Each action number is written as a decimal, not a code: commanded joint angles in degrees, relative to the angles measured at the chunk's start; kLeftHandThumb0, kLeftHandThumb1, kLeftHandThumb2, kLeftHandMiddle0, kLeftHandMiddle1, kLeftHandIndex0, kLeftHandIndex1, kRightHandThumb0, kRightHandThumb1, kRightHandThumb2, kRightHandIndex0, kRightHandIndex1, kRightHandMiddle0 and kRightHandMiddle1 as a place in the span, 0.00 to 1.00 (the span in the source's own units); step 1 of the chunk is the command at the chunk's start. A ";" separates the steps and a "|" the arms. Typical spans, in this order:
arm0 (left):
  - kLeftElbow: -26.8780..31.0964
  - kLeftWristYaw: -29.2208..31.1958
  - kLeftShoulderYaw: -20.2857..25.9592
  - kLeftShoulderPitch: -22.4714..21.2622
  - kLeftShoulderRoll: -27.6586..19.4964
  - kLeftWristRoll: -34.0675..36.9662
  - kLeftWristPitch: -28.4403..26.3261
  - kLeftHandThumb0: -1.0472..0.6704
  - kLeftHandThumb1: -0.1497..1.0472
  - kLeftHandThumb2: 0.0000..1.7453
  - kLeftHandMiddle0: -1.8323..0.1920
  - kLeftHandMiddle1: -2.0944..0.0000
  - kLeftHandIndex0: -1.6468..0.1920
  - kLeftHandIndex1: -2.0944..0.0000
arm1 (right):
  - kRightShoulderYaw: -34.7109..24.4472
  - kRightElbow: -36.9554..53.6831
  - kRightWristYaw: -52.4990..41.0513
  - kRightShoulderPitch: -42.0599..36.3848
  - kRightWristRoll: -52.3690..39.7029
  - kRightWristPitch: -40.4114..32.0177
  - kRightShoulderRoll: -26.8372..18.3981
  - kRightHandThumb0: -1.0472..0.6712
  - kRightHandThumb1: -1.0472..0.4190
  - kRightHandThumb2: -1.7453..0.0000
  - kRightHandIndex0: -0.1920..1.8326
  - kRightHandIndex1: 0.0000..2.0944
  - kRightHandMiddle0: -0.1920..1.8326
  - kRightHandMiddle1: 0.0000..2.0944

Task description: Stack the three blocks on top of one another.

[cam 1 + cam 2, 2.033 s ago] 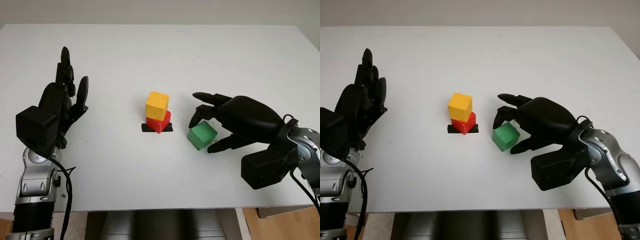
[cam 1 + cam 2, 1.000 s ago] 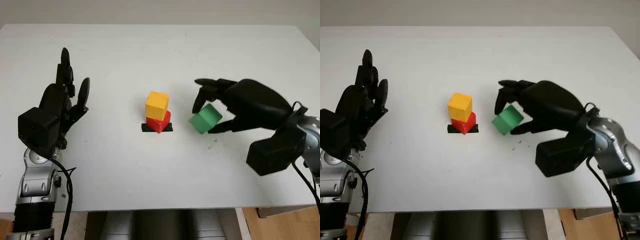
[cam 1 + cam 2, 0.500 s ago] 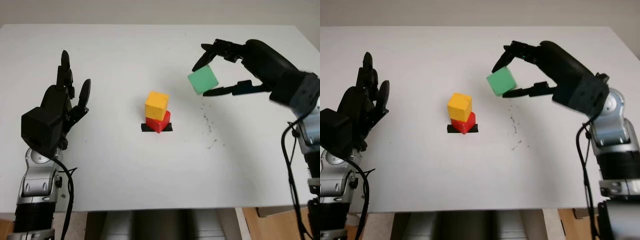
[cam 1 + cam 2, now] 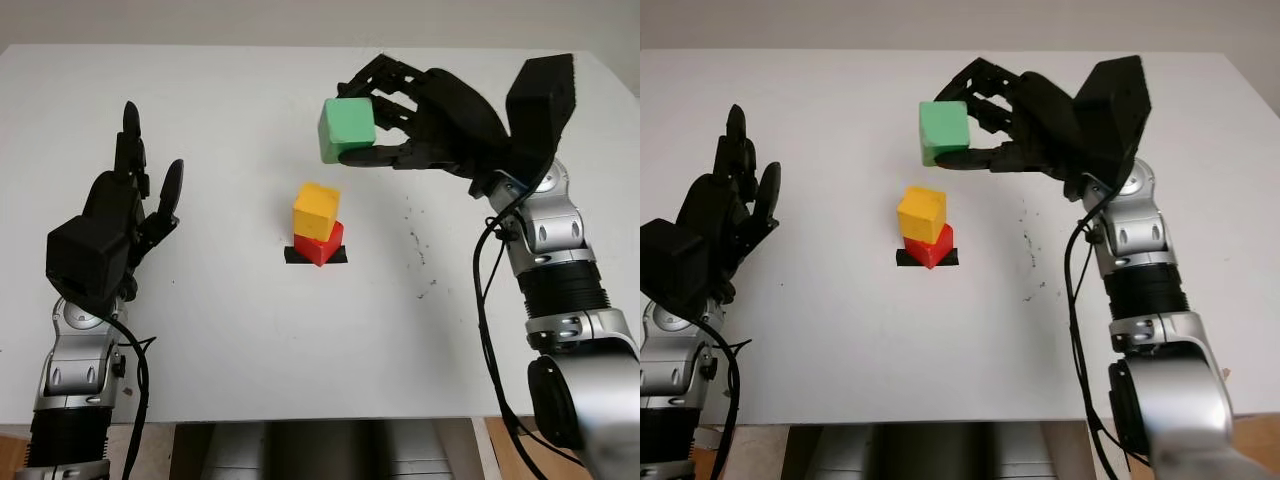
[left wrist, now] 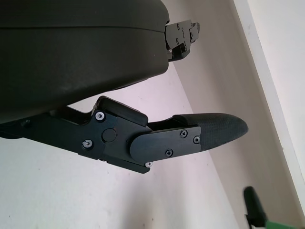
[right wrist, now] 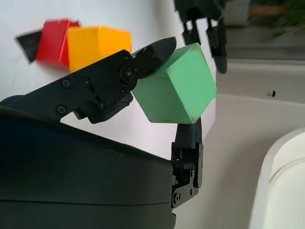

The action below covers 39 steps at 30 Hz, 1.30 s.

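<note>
- Right hand (image 4: 420, 125) up in the air over the far middle of the white desk (image 4: 220, 340), fingers (image 6: 143, 59) pinching the green block (image 4: 347, 130).
- Green block off the desk, higher in the head views than the two-block stack and a bit to its right, not touching it.
- Yellow block (image 4: 316, 211) sits on the red block (image 4: 322, 243), slightly skewed.
- Red block stands on a black tape mark (image 4: 296, 256) near desk centre.
- Left hand (image 4: 115, 225) raised over the desk's left side, well apart from the blocks, open, holding nothing.
- Small dark specks (image 4: 420, 260) on the desk right of the stack.
</note>
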<state>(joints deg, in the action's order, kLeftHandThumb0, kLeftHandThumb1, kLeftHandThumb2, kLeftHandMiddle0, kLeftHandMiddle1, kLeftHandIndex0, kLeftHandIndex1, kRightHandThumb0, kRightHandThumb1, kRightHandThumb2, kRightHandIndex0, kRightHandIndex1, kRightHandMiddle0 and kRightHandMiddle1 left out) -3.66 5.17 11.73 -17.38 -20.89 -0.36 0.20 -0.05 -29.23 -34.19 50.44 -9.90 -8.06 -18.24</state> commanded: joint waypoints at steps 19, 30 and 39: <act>0.27 -0.54 0.21 0.76 0.09 0.16 1.64 0.17 1.00 0.33 1.00 1.00 1.00 1.00 | -1.11 -5.30 -4.62 1.13 -2.79 -8.64 3.23 0.33 0.04 0.97 0.17 0.02 0.24 0.85; 0.82 -0.39 0.05 1.04 0.27 0.13 1.35 0.17 1.00 0.32 1.00 1.00 1.00 1.00 | -1.13 -2.68 -4.68 -0.29 -2.58 -11.13 1.98 0.34 0.05 0.97 0.17 0.02 0.24 0.83; 0.36 0.14 0.07 1.14 -0.03 -0.28 1.97 0.18 1.00 0.33 1.00 1.00 1.00 1.00 | -0.95 -0.07 -4.92 -1.85 -2.55 -11.95 1.58 0.35 0.05 0.97 0.18 0.02 0.23 0.84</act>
<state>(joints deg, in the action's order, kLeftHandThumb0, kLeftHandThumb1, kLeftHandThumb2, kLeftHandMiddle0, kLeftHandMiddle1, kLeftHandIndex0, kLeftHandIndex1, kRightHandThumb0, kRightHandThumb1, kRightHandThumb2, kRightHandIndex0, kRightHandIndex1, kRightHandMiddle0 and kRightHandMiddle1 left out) -3.64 5.10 11.84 -16.75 -20.64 -0.50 1.57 -0.73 -31.02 -38.78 49.11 -12.31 -20.09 -16.02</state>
